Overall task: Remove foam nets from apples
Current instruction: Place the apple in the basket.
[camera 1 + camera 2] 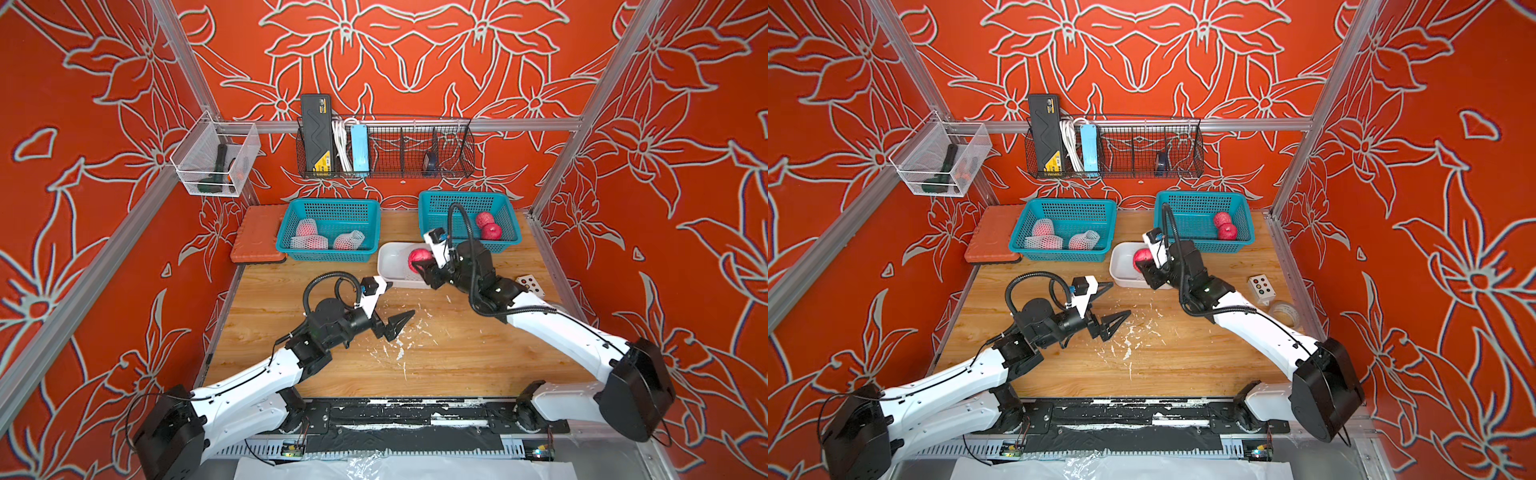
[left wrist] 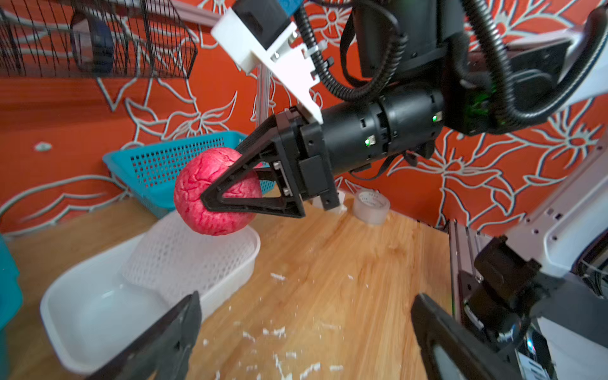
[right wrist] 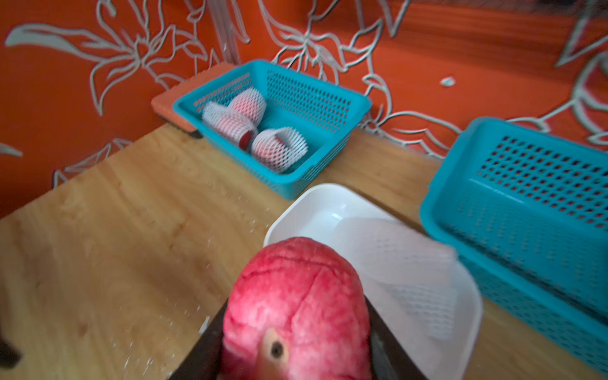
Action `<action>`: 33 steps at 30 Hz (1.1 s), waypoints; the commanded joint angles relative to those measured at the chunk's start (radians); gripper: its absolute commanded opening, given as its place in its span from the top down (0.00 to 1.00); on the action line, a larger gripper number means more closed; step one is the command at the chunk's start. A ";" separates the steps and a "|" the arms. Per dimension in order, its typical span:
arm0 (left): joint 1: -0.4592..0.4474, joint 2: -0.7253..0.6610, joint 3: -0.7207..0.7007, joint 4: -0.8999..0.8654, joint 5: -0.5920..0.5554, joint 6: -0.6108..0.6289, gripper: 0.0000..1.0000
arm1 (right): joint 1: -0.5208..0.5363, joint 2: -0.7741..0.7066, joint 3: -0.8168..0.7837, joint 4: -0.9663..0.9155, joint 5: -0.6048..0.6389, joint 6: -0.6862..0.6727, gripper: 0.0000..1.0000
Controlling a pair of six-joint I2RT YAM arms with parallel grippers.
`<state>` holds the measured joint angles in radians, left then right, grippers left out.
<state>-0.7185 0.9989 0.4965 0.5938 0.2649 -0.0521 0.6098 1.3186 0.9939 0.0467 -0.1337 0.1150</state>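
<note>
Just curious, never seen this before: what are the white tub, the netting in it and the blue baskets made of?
White tub: probably plastic, smooth and glossy, catching highlights. Netting: looks like soft foam, matte white, diamond-holed mesh. Blue baskets: likely moulded plastic, rigid walls with regular holes.

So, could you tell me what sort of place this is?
Most likely a robot test cell: an aluminium frame with printed floral walls encloses a wooden table, the left arm and right arm are mounted at its near edge, and a button box sits on it.
</note>
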 commanded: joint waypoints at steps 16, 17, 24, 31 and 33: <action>0.042 0.547 0.476 -0.192 -0.019 -0.005 0.03 | -0.515 0.536 0.531 -0.134 0.044 0.009 0.61; 0.042 0.559 0.488 -0.201 -0.021 -0.005 0.03 | -0.528 0.582 0.581 -0.151 0.031 0.011 0.61; 0.057 0.574 0.463 -0.177 -0.036 -0.017 0.03 | -0.565 0.891 0.892 -0.254 -0.026 0.006 0.60; 0.079 0.497 0.402 -0.161 -0.083 0.004 0.03 | -0.565 1.088 1.137 -0.352 -0.069 0.038 0.56; 0.082 0.465 0.382 -0.163 -0.107 0.012 0.05 | -0.565 1.104 1.146 -0.342 -0.061 0.042 0.54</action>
<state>-0.6411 1.5314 0.8944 0.4007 0.1959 -0.0616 0.0399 2.4065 2.0876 -0.2619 -0.1726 0.1337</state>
